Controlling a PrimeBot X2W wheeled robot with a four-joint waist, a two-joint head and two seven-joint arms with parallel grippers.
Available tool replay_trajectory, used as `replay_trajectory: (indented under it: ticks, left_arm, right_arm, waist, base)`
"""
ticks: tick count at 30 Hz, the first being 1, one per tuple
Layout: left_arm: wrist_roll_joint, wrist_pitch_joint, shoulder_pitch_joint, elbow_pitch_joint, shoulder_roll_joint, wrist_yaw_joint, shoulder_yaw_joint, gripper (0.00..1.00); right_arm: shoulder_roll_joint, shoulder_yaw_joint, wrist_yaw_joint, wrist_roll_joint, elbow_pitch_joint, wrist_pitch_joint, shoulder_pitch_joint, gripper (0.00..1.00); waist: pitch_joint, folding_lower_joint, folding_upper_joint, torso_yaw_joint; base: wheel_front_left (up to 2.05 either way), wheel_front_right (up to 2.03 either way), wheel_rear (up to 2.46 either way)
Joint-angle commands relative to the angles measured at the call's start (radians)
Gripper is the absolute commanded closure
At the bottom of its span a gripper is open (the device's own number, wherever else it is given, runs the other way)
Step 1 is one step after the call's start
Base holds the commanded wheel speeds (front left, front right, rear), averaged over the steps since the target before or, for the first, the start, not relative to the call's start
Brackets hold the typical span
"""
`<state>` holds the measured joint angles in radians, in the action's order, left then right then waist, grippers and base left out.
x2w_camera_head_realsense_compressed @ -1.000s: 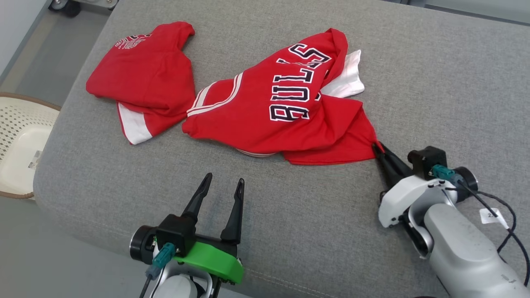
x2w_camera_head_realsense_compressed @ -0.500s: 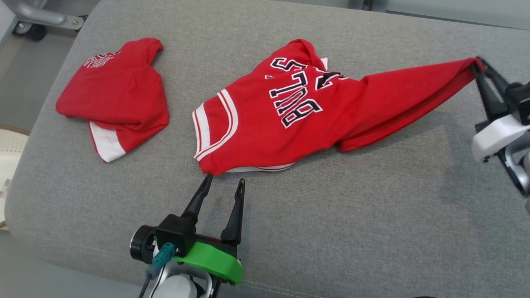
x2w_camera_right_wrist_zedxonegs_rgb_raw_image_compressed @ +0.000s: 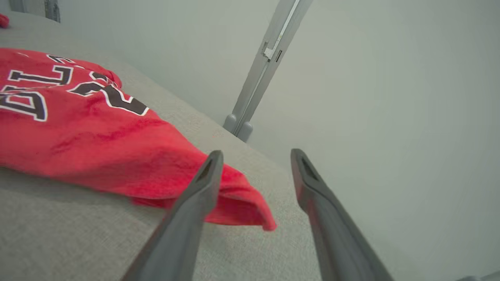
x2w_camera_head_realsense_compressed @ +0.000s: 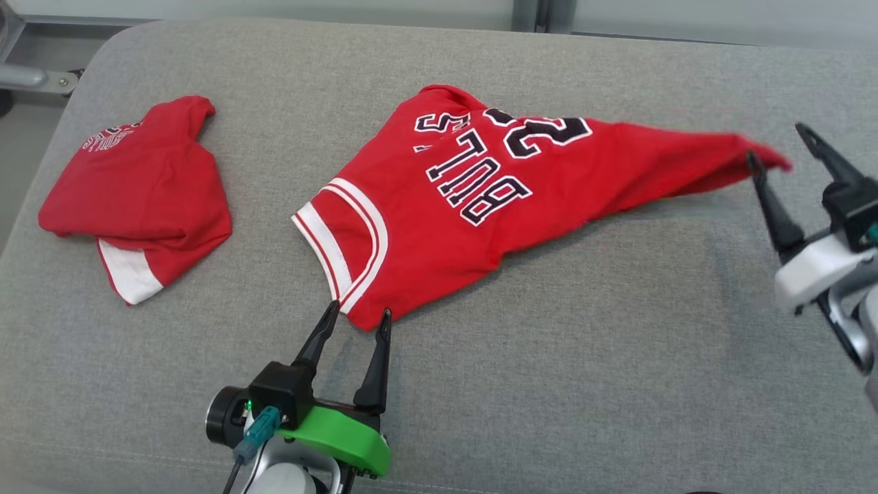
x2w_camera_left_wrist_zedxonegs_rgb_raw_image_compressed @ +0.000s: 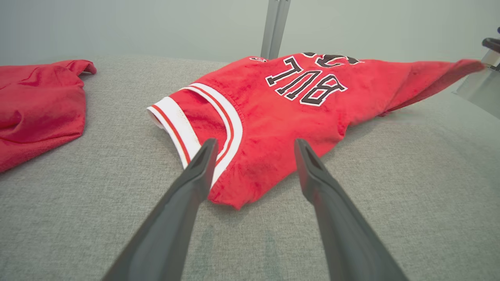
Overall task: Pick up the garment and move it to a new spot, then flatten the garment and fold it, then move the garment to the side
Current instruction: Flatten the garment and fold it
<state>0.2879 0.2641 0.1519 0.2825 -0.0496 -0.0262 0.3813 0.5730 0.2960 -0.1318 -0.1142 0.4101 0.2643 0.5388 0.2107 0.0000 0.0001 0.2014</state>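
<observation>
The garment (x2w_camera_head_realsense_compressed: 480, 199) is a red jersey with dark lettering and white trim, spread on the grey cushion (x2w_camera_head_realsense_compressed: 549, 384) and drawn out into a point toward the right. My right gripper (x2w_camera_head_realsense_compressed: 776, 142) stands open at that point. The blurred red corner (x2w_camera_right_wrist_zedxonegs_rgb_raw_image_compressed: 242, 207) lies loose beside its left finger, not pinched. My left gripper (x2w_camera_head_realsense_compressed: 360, 309) is open too, its fingertips on either side of the jersey's near corner (x2w_camera_left_wrist_zedxonegs_rgb_raw_image_compressed: 230, 195), just above the cushion.
A second red garment (x2w_camera_head_realsense_compressed: 137, 192) lies bunched at the cushion's left end. A grey metal post (x2w_camera_head_realsense_compressed: 531, 14) stands behind the cushion's far edge. Bare cushion stretches across the front and the right.
My right gripper dragged the jersey's corner far to the right, stretching it out, and has now opened and let go. The head camera has shifted; the left gripper stays open.
</observation>
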Motion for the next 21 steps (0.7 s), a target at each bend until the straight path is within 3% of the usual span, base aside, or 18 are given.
replay_trajectory:
  ticks: [1, 10, 21]
  left_arm:
    - [-0.008, 0.000, -0.015, 0.006, -0.002, -0.002, -0.011, 0.00]
    - [-0.021, 0.000, -0.025, 0.055, -0.002, -0.006, -0.068, 0.00]
    - [-0.024, 0.001, 0.060, 0.156, -0.003, -0.015, -0.133, 0.00]
  right_arm:
    - [-0.019, -0.023, 0.002, -0.015, -0.002, 0.000, -0.059, 0.00]
    - [-0.172, -0.133, 0.002, -0.041, -0.053, 0.000, -0.325, 0.00]
    - [-0.262, -0.144, 0.002, -0.032, -0.098, 0.000, -0.368, 0.00]
  waist:
    - [-0.015, 0.0000, -0.0001, -0.018]
    - [-0.058, 0.0000, -0.0001, -0.100]
    - [-0.017, 0.0000, -0.0001, -0.184]
  base:
    - [0.00, 0.00, 0.00]
    - [0.00, 0.00, 0.00]
    - [0.00, 0.00, 0.00]
